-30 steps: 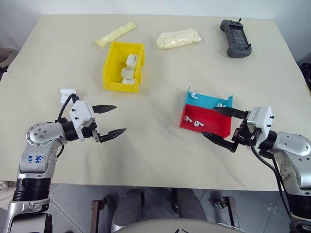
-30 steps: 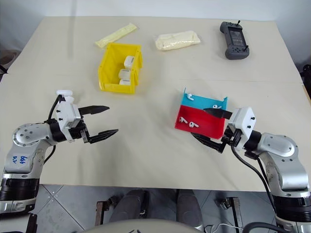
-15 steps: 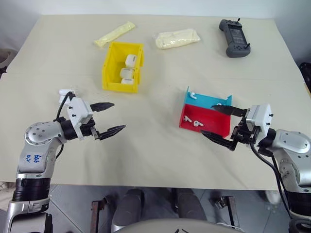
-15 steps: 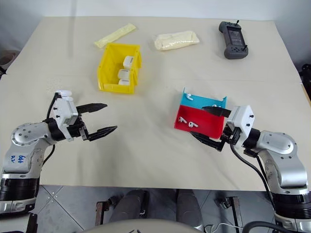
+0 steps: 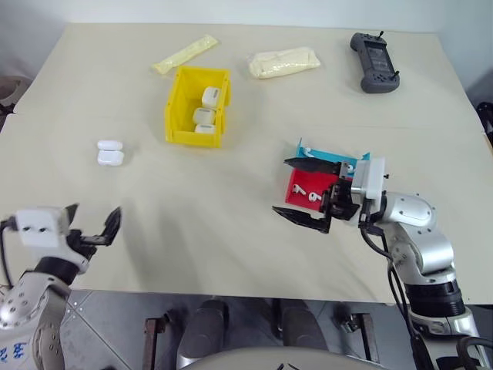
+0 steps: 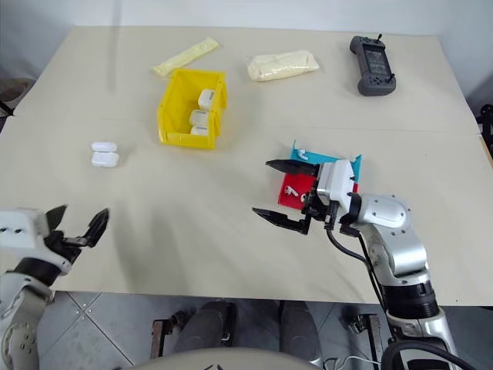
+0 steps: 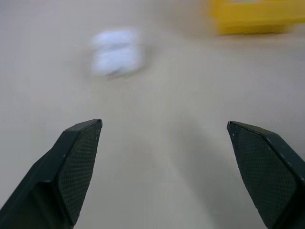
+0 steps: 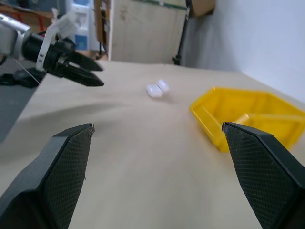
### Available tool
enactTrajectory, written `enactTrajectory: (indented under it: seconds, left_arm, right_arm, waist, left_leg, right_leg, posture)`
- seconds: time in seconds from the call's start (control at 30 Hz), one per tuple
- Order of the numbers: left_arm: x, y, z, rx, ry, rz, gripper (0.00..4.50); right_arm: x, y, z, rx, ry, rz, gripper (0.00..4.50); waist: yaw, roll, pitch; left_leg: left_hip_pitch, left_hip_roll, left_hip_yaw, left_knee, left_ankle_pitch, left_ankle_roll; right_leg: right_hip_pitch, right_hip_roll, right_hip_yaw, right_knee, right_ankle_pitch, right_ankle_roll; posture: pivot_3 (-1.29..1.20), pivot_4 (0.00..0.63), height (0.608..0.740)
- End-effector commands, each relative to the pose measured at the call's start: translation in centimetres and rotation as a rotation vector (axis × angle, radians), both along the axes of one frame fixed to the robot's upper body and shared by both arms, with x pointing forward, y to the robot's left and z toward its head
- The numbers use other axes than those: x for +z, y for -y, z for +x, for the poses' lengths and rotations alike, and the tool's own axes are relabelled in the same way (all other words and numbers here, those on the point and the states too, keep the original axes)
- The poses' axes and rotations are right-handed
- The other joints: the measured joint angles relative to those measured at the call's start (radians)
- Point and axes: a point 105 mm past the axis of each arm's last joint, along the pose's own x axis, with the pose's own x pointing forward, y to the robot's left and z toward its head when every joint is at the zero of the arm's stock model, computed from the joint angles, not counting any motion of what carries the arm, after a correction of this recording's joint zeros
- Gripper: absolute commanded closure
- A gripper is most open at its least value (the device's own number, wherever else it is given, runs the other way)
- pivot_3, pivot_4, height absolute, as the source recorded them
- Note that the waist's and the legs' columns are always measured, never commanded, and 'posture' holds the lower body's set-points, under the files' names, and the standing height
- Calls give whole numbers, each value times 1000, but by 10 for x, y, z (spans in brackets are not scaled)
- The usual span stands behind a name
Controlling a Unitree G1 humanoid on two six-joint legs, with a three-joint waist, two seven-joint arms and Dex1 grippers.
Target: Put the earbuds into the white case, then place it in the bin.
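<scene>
two grippers, both with jaws wide and empty: left gripper [image 5: 94, 228] low at the bench's [image 5: 231, 231] near edge, right gripper [image 5: 302, 192] level before the red and blue tray [image 5: 327, 171]. white case [image 5: 109, 153] open, left of the bin [image 5: 196, 108].

Even, diffuse overhead light is filling the head views, leaving only soft, faint shadows on the table [image 5: 246, 92] beneath the right gripper [image 5: 296, 190] and beside the bin [image 5: 197, 106]. In the left wrist view, motion blur is smearing the white case [image 7: 116, 51] at upper left and the bin at upper right.
</scene>
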Motion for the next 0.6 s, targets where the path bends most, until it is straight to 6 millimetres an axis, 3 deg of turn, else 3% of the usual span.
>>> enactTrajectory:
  seconds: [0.03, 0.23, 0.33, 0.47, 0.6]
  left_arm:
    - [21, 1, 4, 41, 40, -22, 32]
    - [34, -6, 34, 52, -102, -18, 32]
    - [43, -1, 53, -22, -194, -66, 32]
    - [51, -16, 76, -35, -375, -47, 32]
    - [62, -31, 102, -4, -444, -16, 32]
  right_arm:
    - [4, 1, 0, 17, 7, 10, 0]
    - [5, 7, -1, 33, -15, -13, 0]
    - [7, 8, 0, 32, -16, -17, 0]
    - [7, 8, -1, 35, -20, -21, 0]
    - [7, 7, -1, 33, -20, -22, 0]
  waist:
    - [9, -1, 0]
    - [12, -1, -1]
    - [8, -1, -1]
    - [-8, -1, -1]
    - [-13, -1, -1]
  left_leg:
    - [0, 0, 0, 0, 0, 0]
    - [1, -1, 0, 0, 0, 0]
    - [1, -1, 0, -1, 0, 0]
    - [1, 0, 0, -1, 0, -1]
    - [2, -1, 0, -3, 0, -1]
  right_leg:
    - [0, 0, 0, 0, 0, 0]
    - [0, 1, 0, 1, 0, 0]
    - [-1, 1, 1, 1, 0, 0]
    - [-1, 2, 0, 2, 0, -1]
    - [-3, 2, 0, 2, 0, -1]
  posture:
    - [0, 150, 740]
    - [0, 150, 740]
    - [0, 150, 740]
    - [0, 150, 740]
    - [0, 150, 740]
